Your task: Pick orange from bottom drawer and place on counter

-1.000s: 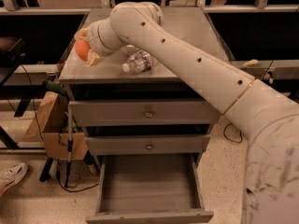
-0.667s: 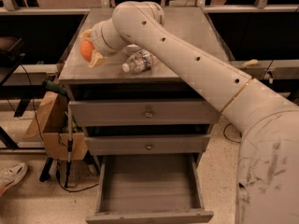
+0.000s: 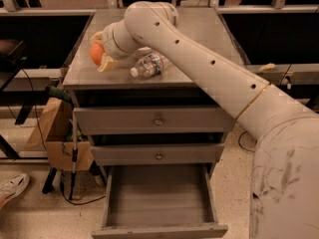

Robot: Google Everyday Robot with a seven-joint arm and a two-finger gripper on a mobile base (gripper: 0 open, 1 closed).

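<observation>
My gripper [image 3: 98,52] is over the left part of the counter [image 3: 199,39], opening around the orange [image 3: 96,54]. The orange is small, round and sits between the two pale fingers [image 3: 107,63], low over the counter's surface near its left edge. Whether it touches the counter I cannot tell. The bottom drawer [image 3: 157,203] is pulled out below the cabinet, and its grey floor is bare.
A clear plastic water bottle [image 3: 148,64] lies on its side on the counter just right of the gripper. Two upper drawers [image 3: 158,119] with small knobs are closed. A cardboard box [image 3: 52,133] and cables stand left of the cabinet.
The gripper with the orange has moved slightly right and down toward the counter's surface. The bottle and drawers have not moved.
</observation>
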